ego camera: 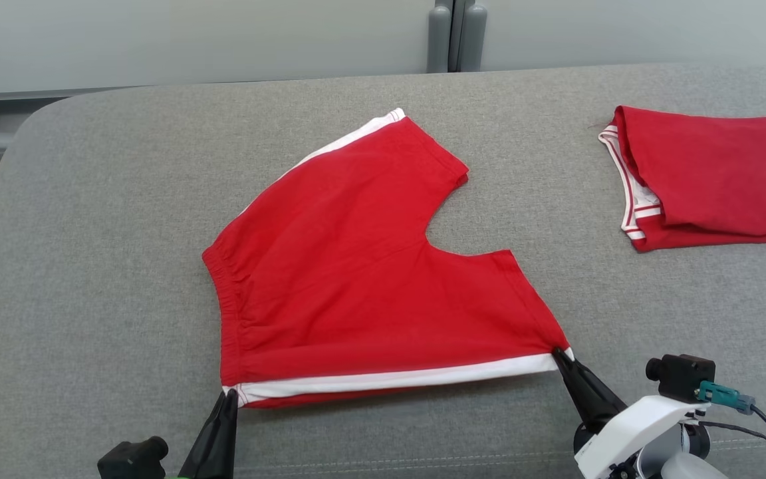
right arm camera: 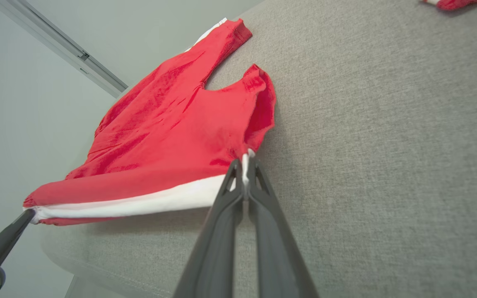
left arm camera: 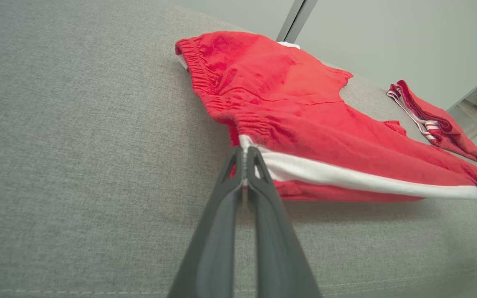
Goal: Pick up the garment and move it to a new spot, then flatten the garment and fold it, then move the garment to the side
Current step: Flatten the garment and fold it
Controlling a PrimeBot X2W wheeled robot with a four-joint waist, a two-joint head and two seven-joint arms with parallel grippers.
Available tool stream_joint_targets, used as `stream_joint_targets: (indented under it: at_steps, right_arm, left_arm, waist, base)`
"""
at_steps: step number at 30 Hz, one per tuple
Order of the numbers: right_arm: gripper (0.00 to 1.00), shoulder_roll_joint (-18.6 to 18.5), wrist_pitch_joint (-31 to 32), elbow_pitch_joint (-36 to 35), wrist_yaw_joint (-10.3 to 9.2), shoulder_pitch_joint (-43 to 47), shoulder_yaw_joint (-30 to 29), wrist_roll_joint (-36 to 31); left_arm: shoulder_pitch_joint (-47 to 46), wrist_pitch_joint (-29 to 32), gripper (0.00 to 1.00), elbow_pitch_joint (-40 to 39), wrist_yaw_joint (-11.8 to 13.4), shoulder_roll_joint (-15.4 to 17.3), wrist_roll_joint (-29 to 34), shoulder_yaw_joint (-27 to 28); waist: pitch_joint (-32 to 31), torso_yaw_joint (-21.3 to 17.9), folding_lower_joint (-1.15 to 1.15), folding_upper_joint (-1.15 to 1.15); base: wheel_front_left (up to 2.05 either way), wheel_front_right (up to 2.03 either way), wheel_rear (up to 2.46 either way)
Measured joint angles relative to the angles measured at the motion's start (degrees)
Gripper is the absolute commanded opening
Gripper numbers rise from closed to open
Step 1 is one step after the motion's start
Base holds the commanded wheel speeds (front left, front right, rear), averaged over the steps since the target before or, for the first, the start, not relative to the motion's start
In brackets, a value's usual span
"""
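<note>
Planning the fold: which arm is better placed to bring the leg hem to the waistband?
Probably the right: the right end effector is shut on the hem corner of the red white-striped cloth shorts, while the left end effector pinches the waistband corner.

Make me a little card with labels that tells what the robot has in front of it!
surface: grey cushion
main thing: red shorts with a white side stripe, spread out
left gripper: shut on the waistband end of the stripe
right gripper: shut on the leg end of the stripe
other thing: folded red clothes, far right, apart from the shorts
</note>
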Motion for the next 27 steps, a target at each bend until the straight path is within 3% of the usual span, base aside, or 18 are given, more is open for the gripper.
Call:
stream_joint_targets:
  at_steps: [9, 16, 27]
  right_arm:
    - [0.00, 0.3, -0.1, -2.5, 0.00, -1.7, -2.3, -3.5]
    - [0.00, -0.2, 1.5, -3.3, 0.00, -10.2, -2.7, -6.0]
    - [0.00, 2.2, 3.8, 8.9, 0.00, -32.5, 0.4, -5.2]
  left_arm:
    - [-1.7, 0.0, 0.00, -2.5, 0.0, -0.2, 1.8, -0.2]
    - [-6.7, 0.0, 0.00, -4.5, 0.0, 1.1, 1.8, -0.2]
    - [-21.5, 0.0, 0.00, -1.5, 0.0, 3.5, -2.3, -0.4]
  waist:
    - [0.2, 1.0, 0.00, 0.00]
    - [1.0, 1.3, 0.00, 0.00]
    - [5.3, 2.6, 0.00, 0.00]
  base:
    - [0.00, 0.00, 0.00]
    - [0.00, 0.00, 0.00]
    - [0.00, 0.00, 0.00]
